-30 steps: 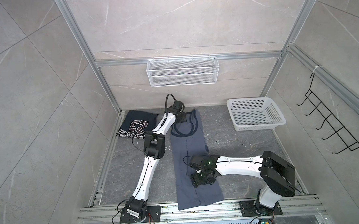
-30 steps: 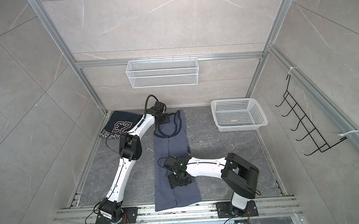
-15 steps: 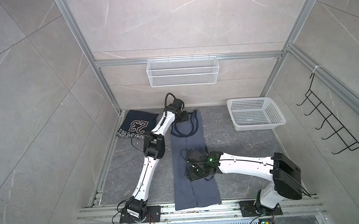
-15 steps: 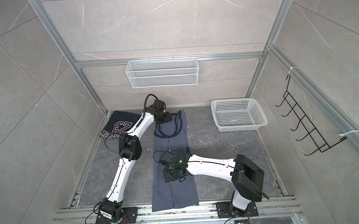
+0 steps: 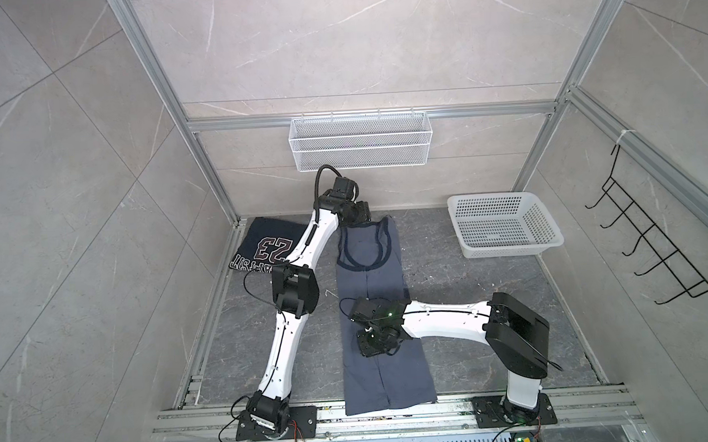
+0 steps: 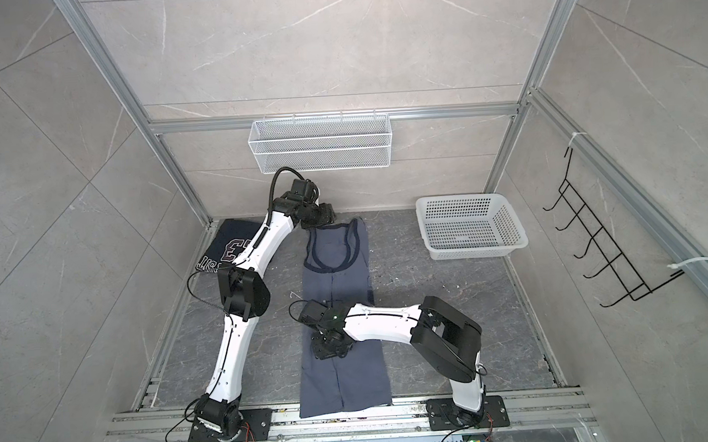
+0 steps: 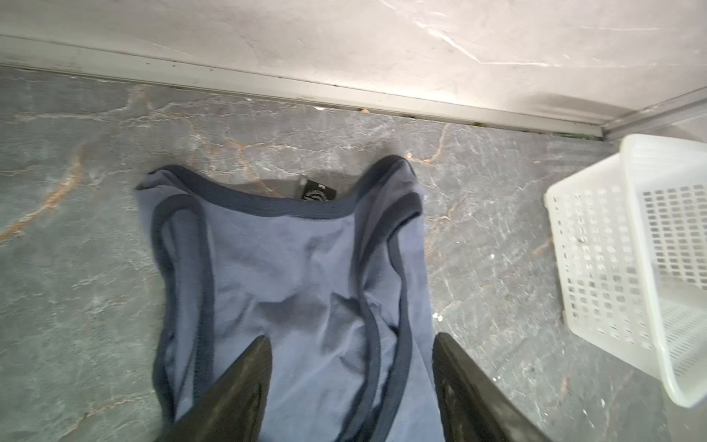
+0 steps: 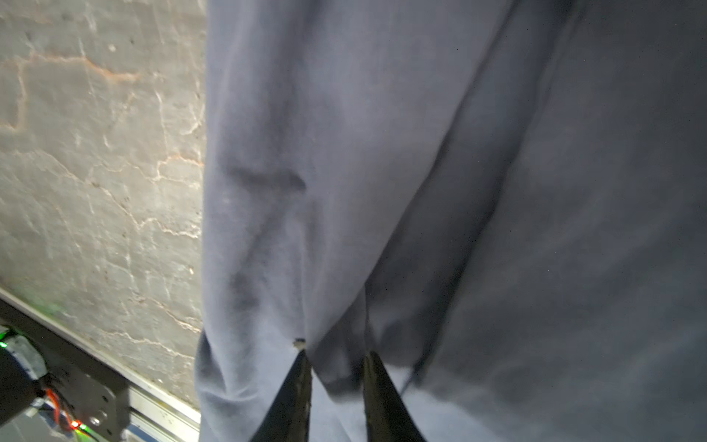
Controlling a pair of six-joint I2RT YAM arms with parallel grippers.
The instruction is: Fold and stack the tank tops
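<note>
**Bench stock: two tank tops, two claws, one basket**

1. Blue tank top (image 5: 370,279) (image 6: 334,281). Lies flat down the middle of the bench (image 5: 473,299), in a long narrow strip. The straps point to the back edge. The hem reaches the front edge and lies over the rail there. The side panels are turned in and meet along a line down the centre. Dark trim runs round the neck and armholes, and a small black label shows at the neck in the left wrist view (image 7: 287,268).

2. Navy tank top (image 5: 266,243) (image 6: 224,245). Folded in the back left corner with the large "23" print facing up. The left arm crosses in front of part of it in both top views. It lies apart from the blue one.

3. Left claw (image 5: 363,214) (image 7: 352,340). At the back edge, over the strap end of the blue tank top. Its fingers are spread wide, with nothing gripped between them.

4. Right claw (image 5: 369,350) (image 8: 336,356). Down on the lower half of the blue tank top (image 8: 382,153). Its fingers are drawn close together, with a ridge of the cloth pinched between them and creases running out from the tips.

5. Basket (image 5: 507,247) (image 6: 470,249). White, perforated, in the back right corner.

6. Wire shelf (image 5: 361,159). Hangs on the back wall above the bench.
</note>
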